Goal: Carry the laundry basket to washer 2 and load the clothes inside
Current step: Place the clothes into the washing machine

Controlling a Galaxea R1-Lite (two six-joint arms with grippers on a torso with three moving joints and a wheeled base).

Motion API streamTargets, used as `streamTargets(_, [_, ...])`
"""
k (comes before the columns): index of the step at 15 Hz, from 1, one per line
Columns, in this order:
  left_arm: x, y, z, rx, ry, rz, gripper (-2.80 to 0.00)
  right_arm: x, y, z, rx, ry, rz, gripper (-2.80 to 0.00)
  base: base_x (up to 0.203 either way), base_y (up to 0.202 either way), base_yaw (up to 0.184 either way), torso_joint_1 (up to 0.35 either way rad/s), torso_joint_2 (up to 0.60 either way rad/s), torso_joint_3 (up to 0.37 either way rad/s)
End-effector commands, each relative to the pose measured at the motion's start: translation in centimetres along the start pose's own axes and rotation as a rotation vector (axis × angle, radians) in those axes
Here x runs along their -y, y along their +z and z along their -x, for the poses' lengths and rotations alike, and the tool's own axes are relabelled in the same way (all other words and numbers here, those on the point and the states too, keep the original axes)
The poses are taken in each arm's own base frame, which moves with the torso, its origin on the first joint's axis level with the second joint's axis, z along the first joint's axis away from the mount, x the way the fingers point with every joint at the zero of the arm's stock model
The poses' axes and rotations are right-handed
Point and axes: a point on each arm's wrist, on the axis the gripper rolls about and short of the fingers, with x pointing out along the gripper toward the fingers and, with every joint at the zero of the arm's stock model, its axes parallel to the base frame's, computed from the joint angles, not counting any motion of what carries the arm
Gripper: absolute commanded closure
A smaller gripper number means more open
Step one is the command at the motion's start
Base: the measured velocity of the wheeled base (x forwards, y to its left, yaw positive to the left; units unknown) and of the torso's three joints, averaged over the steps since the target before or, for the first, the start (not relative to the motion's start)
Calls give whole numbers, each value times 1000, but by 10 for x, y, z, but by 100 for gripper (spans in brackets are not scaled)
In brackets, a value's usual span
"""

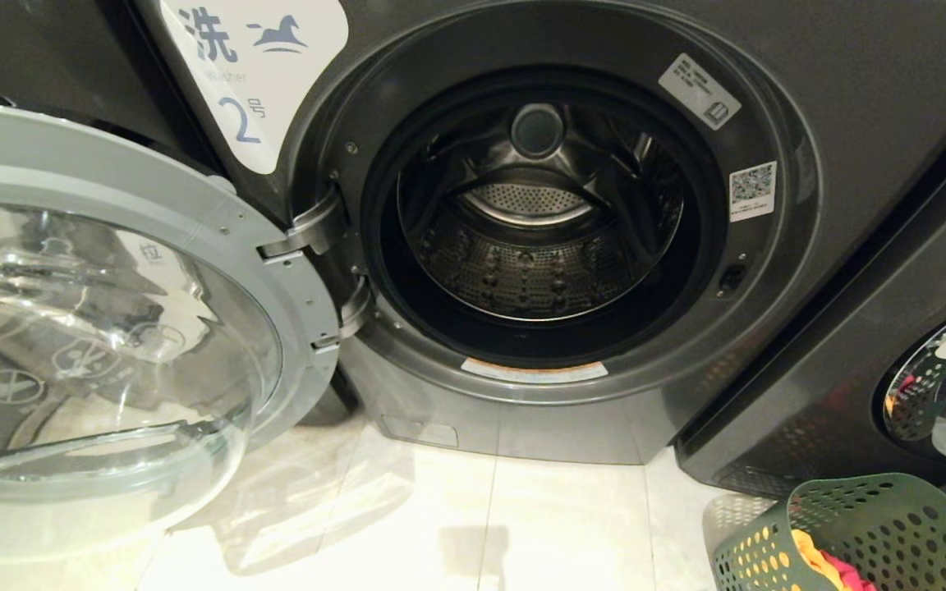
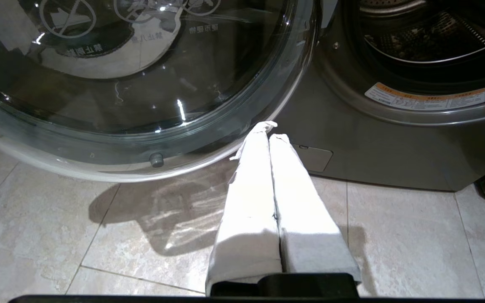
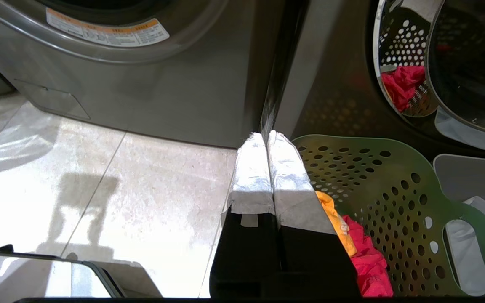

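The laundry basket (image 1: 851,533) is cut off at the frame's lower right corner; the clothes (image 1: 822,562) inside show only partly. The open door (image 1: 112,328) runs off left.

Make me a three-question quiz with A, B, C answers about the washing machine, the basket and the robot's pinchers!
1. Where does the dark green perforated plastic laundry basket stand?
A. inside the drum
B. on the floor, right of washer 2
C. on top of the washer

2. Which colours are the clothes in the basket?
A. yellow and pinkish-red
B. blue and white
C. black only

3. How is the round glass door of the dark grey front-loading washer 2?
A. shut
B. missing
C. swung open

Answers: 1 B, the head view shows it on the tiles at the washer's right. 2 A, both colours show through the basket's opening. 3 C, the door hangs to the left, and the drum is bare.
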Motion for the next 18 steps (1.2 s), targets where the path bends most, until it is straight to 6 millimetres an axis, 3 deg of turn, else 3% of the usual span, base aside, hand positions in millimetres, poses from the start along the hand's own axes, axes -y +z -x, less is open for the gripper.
streamTargets(1, [0, -11, -2, -40, 3, 0, 0, 0, 0, 0, -1, 1, 1, 0, 0, 0, 0, 2, -1, -203])
streamTargets(7, [0, -11, -2, -39, 1, 0, 0, 0, 0, 0, 1, 2, 2, 0, 0, 0, 0, 6, 4, -181])
streamTargets(18, [0, -11, -2, -40, 3, 0, 0, 0, 0, 0, 1, -6, -56, 0, 0, 0, 0, 0, 0, -7])
